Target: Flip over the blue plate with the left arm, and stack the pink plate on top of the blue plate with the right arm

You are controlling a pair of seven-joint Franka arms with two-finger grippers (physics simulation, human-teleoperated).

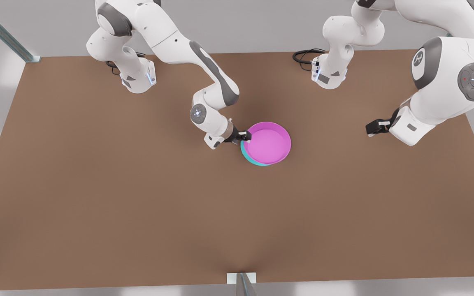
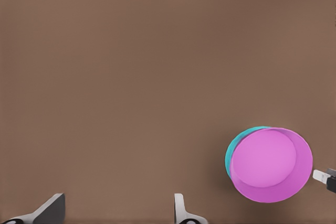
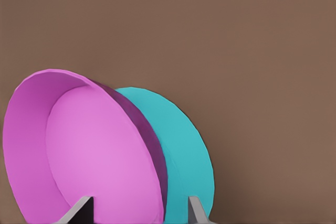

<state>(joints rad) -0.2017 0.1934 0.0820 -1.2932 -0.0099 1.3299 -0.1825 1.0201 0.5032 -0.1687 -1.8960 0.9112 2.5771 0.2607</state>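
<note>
The pink plate (image 1: 268, 142) lies open side up on the blue plate (image 1: 248, 158), shifted a little so that a cyan crescent shows at the rim nearest the front view's left. My right gripper (image 1: 245, 136) is low at that rim and open, its fingers standing either side of the pink plate's (image 3: 89, 150) edge, with the blue plate (image 3: 184, 150) just behind. My left gripper (image 1: 372, 127) hangs open and holds nothing, well off to the front view's right. From its wrist I see both plates, pink (image 2: 270, 163) over blue (image 2: 231, 153), and the right gripper (image 2: 325, 177) beyond them.
The brown table (image 1: 97, 185) stretches wide around the stack. Both arm bases (image 1: 138, 78) (image 1: 329, 72) stand at its far edge with cables beside them. A small metal post (image 1: 241, 281) sits at the near edge.
</note>
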